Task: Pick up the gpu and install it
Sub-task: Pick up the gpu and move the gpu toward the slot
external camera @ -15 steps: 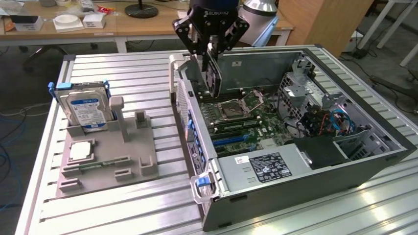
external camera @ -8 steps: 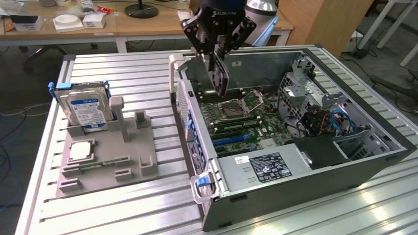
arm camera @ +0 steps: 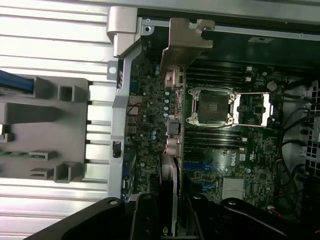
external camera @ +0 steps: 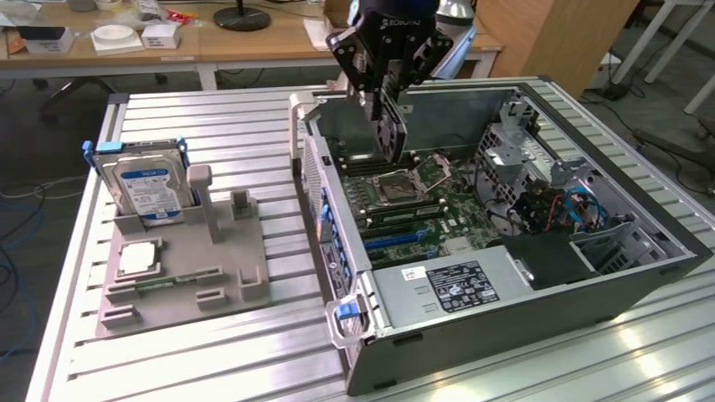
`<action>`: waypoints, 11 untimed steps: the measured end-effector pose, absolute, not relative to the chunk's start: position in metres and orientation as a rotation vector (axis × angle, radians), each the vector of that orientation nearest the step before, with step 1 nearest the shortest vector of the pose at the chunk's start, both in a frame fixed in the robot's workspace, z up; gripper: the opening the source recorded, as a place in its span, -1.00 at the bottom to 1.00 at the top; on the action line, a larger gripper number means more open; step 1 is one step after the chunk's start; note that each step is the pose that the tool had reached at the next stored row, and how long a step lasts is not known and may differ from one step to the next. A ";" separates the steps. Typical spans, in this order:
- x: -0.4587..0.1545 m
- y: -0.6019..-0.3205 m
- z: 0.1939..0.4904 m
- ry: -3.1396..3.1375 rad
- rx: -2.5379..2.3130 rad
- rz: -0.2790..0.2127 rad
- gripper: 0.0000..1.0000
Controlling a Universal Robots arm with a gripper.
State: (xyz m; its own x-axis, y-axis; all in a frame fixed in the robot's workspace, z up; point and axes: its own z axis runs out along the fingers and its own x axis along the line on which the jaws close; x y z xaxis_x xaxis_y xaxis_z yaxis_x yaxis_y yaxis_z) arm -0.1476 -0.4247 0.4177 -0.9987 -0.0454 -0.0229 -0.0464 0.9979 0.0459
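My gripper (external camera: pixel 383 88) hangs over the open computer case (external camera: pixel 625 159) and is shut on the gpu (external camera: pixel 388 127), a thin dark card held on edge. The card's lower edge is well above the motherboard (external camera: pixel 441 205), near the CPU socket (external camera: pixel 404 186). In the wrist view the gpu (arm camera: pixel 172 135) appears edge-on, running from my gripper (arm camera: pixel 170 212) out to its metal end bracket (arm camera: pixel 187 37), which sits by the case's rear wall. Blue expansion slots (external camera: pixel 391 240) lie on the board closer to the power supply.
A grey parts holder (external camera: pixel 184 268) stands on the slatted table at the exterior view's left, carrying a hard drive (external camera: pixel 146 188), a CPU chip (external camera: pixel 140 258) and a green memory stick (external camera: pixel 167 280). The power supply (external camera: pixel 458 289) and cables (external camera: pixel 558 209) fill the case's near end.
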 end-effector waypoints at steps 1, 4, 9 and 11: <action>-0.146 -0.425 0.418 3.118 -0.072 0.073 -0.47; -0.139 -0.425 0.418 3.118 -0.072 0.073 -0.47; -0.129 -0.425 0.418 3.119 -0.072 0.072 -0.47; -0.124 -0.425 0.418 3.119 -0.072 0.073 -0.47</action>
